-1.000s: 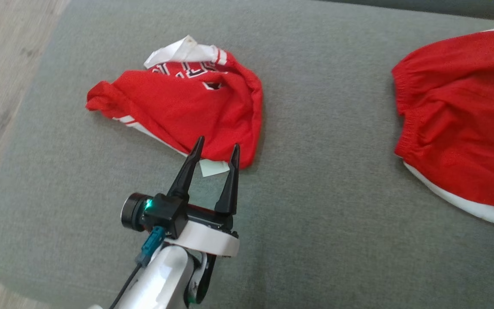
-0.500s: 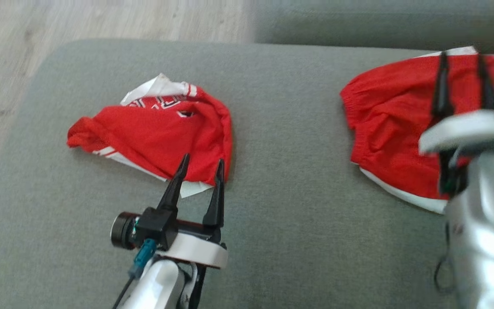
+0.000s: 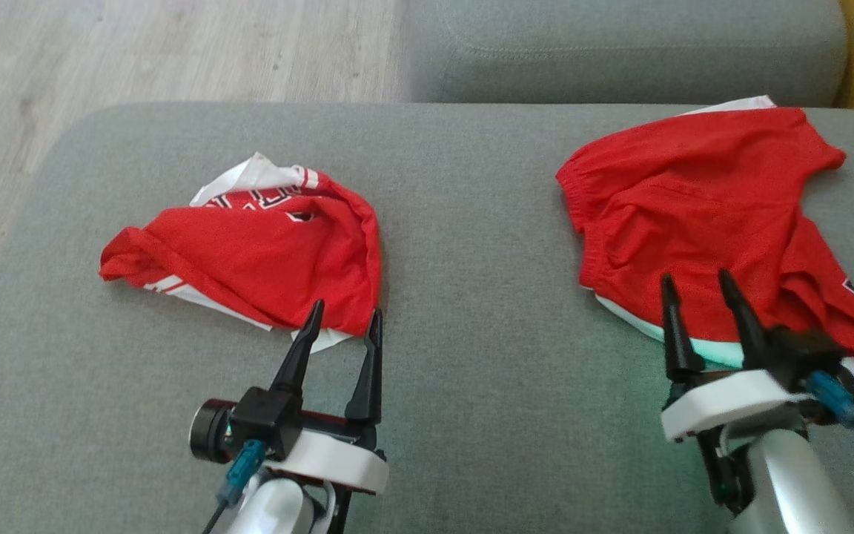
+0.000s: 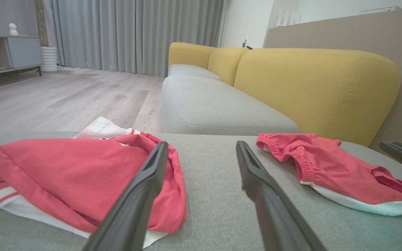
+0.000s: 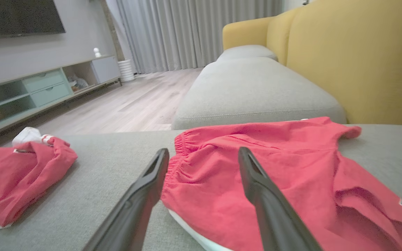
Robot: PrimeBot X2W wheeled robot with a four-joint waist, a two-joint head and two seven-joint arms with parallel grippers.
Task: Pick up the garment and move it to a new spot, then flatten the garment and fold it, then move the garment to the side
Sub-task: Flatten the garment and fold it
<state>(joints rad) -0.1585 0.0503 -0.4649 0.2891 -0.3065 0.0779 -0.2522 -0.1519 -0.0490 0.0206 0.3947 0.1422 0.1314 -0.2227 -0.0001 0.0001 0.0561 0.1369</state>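
I worked over a wide grey sofa seat [image 3: 471,222] of coarse woven cloth, with a second grey cushion [image 3: 620,52] butting against its far edge and a yellow backrest [image 4: 312,87] rising along my right. Beyond the seat lay a pale wood floor [image 3: 175,44], grey curtains [image 4: 134,35] hanging full length at the far wall, a low cabinet [image 5: 47,87] with drawers, and a dark screen [image 5: 19,15] above it. Two garments lay on the seat, well apart, with a bare stretch of cloth between them. The red jersey [image 3: 264,252] sat crumpled on my left, its white trim and part of its lettering showing at the far side and a white layer poking out at the near hem. The red shorts [image 3: 694,193] lay spread on my right, gathered waistband towards the middle and a white edge along the near side. My left jaws stood spread and empty at the jersey's near hem, one tip before the cloth, the other over bare seat. My right jaws were spread too, holding nothing, their tips over the near edge of the shorts; I could not tell whether they touched.
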